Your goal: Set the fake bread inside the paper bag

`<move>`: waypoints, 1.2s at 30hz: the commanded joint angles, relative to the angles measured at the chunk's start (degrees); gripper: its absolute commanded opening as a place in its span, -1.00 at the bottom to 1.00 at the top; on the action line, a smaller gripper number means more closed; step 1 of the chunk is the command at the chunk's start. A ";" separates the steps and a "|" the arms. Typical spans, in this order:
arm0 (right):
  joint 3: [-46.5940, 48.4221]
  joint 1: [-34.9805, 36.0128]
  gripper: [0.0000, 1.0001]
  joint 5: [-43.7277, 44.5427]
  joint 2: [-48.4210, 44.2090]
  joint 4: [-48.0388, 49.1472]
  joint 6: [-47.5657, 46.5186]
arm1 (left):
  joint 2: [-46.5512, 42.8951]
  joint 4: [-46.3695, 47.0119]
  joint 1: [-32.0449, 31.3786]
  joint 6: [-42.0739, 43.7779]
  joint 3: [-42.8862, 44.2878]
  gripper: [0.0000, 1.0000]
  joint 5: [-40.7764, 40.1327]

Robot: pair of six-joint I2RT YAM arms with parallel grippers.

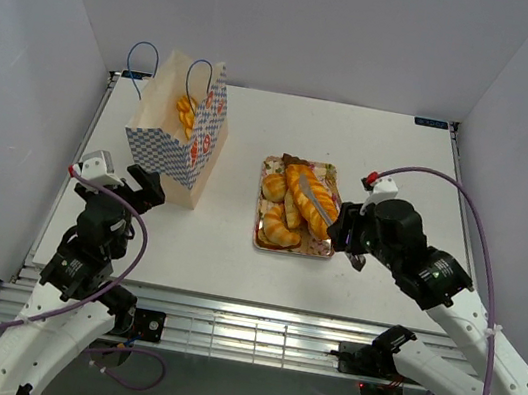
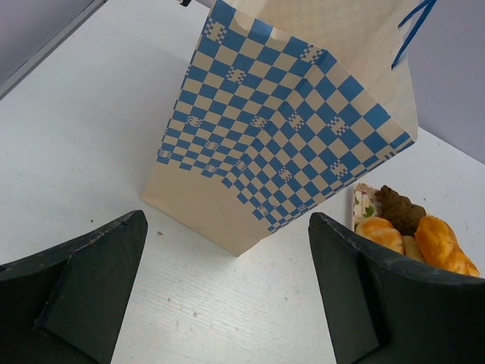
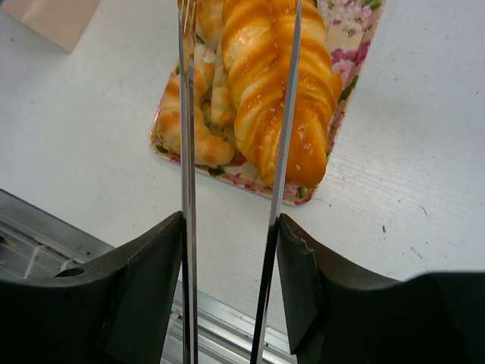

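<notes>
A: Which step is this?

B: Picking up, I'd judge; the right gripper (image 3: pixel 227 246) is partly closed on the handles of a pair of metal tongs (image 3: pixel 186 152); it has hold of nothing else. The two blades reach out over the long twisted loaf (image 3: pixel 265 83) on the flowered tray (image 3: pixel 356 45), in the middle of the top view; whether they touch the loaf I cannot tell.

A: And the bag?

B: The paper bag (image 1: pixel 178 138) stands upright in the upper left of the top view, well apart from the tray; some orange bread (image 1: pixel 185 115) shows in its mouth. The left gripper (image 2: pixel 226 227) is raised beside the bag's near corner, jaws wide apart, holding nothing.

A: What does the next move call for?

B: Probably lowering the blades either side of the loaf and squeezing; then a lift and a carry up and to the left, over the bag's mouth; the loaf is long, so it likely has to go in end first.

A: Counts?

B: One bag; one tray; one pair of tongs; two grippers. On the tray I make out about five breads: the long loaf, three smaller golden or pale rolls, one dark brown piece (image 2: pixel 398 206); they overlap, so that count is not firm. Inside the bag, at least one; more I cannot tell.
</notes>
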 commanded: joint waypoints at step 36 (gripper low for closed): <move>0.73 17.78 0.15 20.83 10.83 -4.63 -0.29 | -1.46 0.63 -0.10 0.87 0.00 0.96 1.85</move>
